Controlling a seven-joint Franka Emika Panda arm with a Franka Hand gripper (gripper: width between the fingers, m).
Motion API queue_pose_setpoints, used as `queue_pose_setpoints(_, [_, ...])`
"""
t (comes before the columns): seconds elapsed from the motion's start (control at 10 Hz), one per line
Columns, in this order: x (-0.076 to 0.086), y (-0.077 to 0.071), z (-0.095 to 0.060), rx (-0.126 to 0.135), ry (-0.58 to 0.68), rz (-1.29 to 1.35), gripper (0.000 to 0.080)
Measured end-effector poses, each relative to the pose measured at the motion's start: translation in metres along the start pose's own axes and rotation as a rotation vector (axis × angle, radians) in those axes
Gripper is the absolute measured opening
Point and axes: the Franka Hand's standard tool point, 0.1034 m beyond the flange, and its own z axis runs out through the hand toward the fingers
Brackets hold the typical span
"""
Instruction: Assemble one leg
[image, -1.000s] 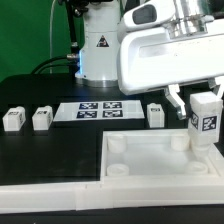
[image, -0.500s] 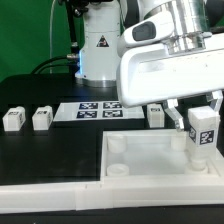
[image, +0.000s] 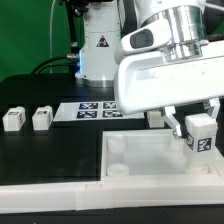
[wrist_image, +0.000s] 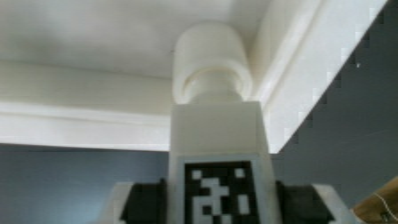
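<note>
The leg (image: 201, 138) is pinched btw the gripper's (image: 199, 122) two fingers, jaws narrow and closed on its upper part, tag face toward the exterior cam. It hangs at about 4 o'clock in that view, over the near right corner of the panel (image: 150, 178). Long axis is pretty much upright, so the leg sits straight below the tool, at its 6 o'clock. In the wrist view the rounded peg end (wrist_image: 217, 60) points away from the cam at the panel's raised rim corner. The socket it's prob meant for is in view right at the peg end, but can't tell if it's touching or just above. IMO the next move is a straight drop along that axis. Everything's smooth white hard plastic: blocky leg w/ a cylindrical tip, flat panel w/ round sockets (image: 118, 146). Two spare legs (image: 12, 120) (image: 41, 119) sit out at 9 o'clock on the black table (image: 40, 150), and the marker board (image: 95, 108) is around 10.
</note>
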Motion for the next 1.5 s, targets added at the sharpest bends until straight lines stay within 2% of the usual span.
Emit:
queue_pose_setpoints(0.3, [-0.005,-0.0018,-0.001,-0.008,0.065,0.009,0.029])
queue_pose_setpoints(0.8, [-0.0044,-0.0012,-0.0002,-0.009,0.053,0.013,0.0291])
queue_pose_setpoints(0.9, [-0.0045,-0.0012,-0.0002,-0.009,0.053,0.012,0.0468])
queue_pose_setpoints(1.0, [-0.0045,-0.0012,-0.0001,-0.009,0.053,0.011,0.0587])
queue_pose_setpoints(1.1, [-0.0046,-0.0012,0.0,-0.009,0.052,0.011,0.0587])
queue_pose_setpoints(1.2, [-0.0047,-0.0012,0.0,-0.009,0.052,0.01,0.0639])
queue_pose_setpoints(1.5, [-0.0049,-0.0012,0.0002,-0.009,0.052,0.008,0.0646])
